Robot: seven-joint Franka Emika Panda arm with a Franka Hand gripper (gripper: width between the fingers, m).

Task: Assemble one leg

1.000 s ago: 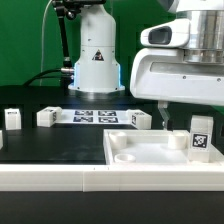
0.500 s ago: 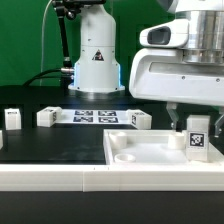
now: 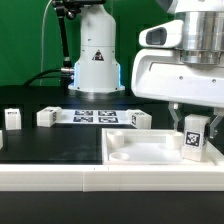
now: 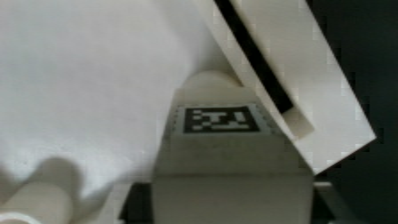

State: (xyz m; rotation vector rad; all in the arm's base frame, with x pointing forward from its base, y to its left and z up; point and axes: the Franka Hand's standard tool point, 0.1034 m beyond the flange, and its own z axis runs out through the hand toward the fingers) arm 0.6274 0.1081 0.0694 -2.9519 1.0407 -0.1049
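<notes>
My gripper (image 3: 193, 120) is shut on a leg (image 3: 194, 137), a small white block with a black-and-white tag on its face. It holds the leg slightly tilted at the right end of the large flat white panel (image 3: 145, 152), with the leg's lower end close to the panel's right corner. In the wrist view the leg (image 4: 222, 150) fills the middle between my dark fingers, over the white panel (image 4: 89, 80) and its raised edge (image 4: 267, 55). The leg still touches the panel.
Four more legs stand on the black table: one (image 3: 10, 118) at the far left, two near it, one (image 3: 139, 118) behind the panel. The marker board (image 3: 97, 116) lies between them. A white robot base (image 3: 97, 55) stands behind.
My gripper has closed on the leg, and the leg now sits a little tilted. The other legs have not moved.
</notes>
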